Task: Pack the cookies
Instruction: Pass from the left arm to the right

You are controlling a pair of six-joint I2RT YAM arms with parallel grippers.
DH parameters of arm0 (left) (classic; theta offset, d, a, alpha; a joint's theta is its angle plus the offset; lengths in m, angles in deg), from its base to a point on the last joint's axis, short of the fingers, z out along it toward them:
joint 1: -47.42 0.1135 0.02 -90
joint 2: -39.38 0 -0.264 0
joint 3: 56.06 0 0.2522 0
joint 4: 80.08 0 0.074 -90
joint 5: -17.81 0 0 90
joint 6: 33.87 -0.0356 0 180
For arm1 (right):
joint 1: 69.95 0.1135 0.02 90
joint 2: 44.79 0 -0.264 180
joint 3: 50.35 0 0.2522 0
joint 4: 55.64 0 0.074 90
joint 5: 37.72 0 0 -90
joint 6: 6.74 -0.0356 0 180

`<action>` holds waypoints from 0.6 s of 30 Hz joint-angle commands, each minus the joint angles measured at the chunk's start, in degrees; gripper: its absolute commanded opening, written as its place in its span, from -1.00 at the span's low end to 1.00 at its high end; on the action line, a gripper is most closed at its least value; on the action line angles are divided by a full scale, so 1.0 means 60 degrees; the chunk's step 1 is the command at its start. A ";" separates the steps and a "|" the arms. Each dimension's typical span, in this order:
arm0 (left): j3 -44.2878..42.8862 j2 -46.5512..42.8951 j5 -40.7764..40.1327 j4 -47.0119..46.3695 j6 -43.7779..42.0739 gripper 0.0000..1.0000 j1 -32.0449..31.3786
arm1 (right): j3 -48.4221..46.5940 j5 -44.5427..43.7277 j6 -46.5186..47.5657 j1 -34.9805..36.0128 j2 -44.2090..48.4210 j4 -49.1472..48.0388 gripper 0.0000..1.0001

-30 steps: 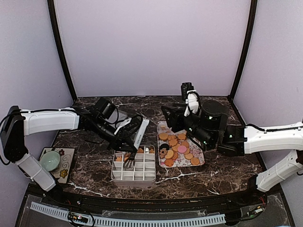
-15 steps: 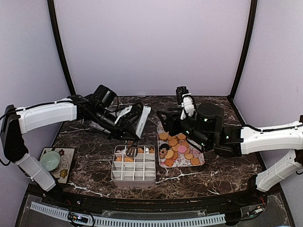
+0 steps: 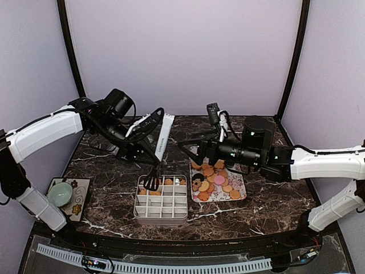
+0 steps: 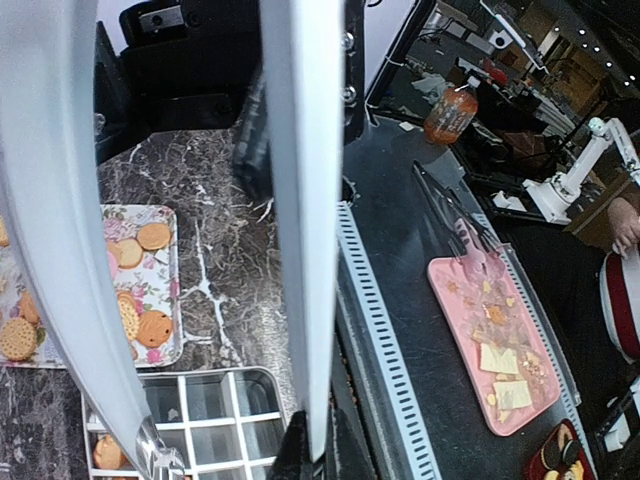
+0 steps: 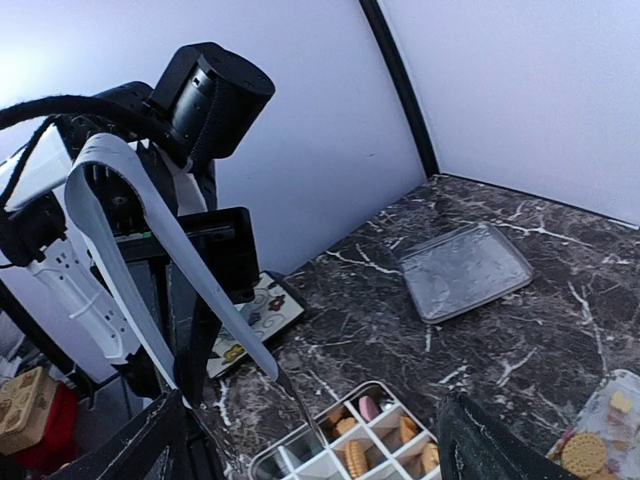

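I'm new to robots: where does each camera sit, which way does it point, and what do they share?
Top external: fixed above and behind the arm bases, looking down on the table; both arms show.
Left wrist: looks down along the tongs gripped by the left hand, toward the table's near edge; the hand barely shows.
Right wrist: faces across the table at the left arm; the open right hand frames the bottom corners with its fingers.
Shared: all three see the divided box holding cookies.
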 commanded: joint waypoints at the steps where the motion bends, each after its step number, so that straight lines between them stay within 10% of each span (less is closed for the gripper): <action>1: -0.0192 -0.0453 0.0879 0.0848 -0.0059 -1.00 0.0035 | -0.0900 0.2408 -0.0051 -0.0049 -0.0231 -0.0174 0.83; 18: -0.0405 -0.0694 0.1688 0.1437 0.0114 -1.00 0.0031 | -0.1474 0.2732 0.0719 -0.0067 -0.0869 0.0579 0.28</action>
